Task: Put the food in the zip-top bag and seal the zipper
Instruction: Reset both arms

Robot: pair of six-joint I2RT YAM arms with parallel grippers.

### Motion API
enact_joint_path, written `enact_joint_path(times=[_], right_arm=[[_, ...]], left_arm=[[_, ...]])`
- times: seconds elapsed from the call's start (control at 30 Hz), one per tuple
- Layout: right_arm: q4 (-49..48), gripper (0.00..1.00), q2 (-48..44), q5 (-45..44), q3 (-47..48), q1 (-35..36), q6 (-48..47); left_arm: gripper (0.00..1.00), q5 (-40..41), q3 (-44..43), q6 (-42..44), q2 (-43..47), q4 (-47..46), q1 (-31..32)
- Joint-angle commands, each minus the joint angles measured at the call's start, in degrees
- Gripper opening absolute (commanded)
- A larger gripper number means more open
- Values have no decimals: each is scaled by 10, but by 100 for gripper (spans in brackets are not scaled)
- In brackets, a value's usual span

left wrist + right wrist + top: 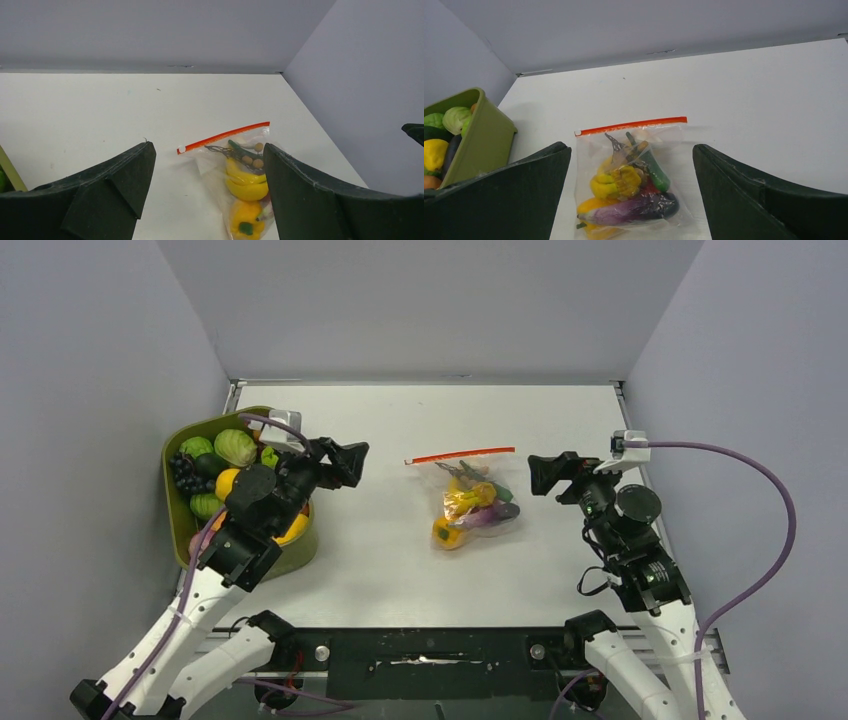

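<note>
The clear zip-top bag point(472, 502) lies flat in the middle of the table, its red zipper point(459, 455) along the far edge. Inside it are yellow bananas point(246, 181), a yellow pepper point(246, 219), a purple eggplant point(634, 209) and a green piece point(656, 172). The bag also shows in the left wrist view point(220, 165) and the right wrist view point(591, 160). My left gripper point(352, 464) is open and empty, left of the bag. My right gripper point(540, 475) is open and empty, right of the bag. Neither touches it.
An olive-green tray point(296, 558) with more toy fruits and vegetables point(232, 448) stands at the left under my left arm; it also shows in the right wrist view point(481, 137). Grey walls close in the table at the back and sides.
</note>
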State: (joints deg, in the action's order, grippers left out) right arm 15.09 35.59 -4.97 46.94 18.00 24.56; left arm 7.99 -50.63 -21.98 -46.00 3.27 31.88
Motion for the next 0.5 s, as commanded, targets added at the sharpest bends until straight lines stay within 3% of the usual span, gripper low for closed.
enact_joint_path(times=[0.0, 0.47], right_arm=[[20, 98, -9, -10, 15, 2, 24], [31, 98, -15, -22, -5, 1, 35]], left_arm=[[79, 10, 15, -16, 13, -38, -2], [79, -12, 67, -36, 43, -61, -2]])
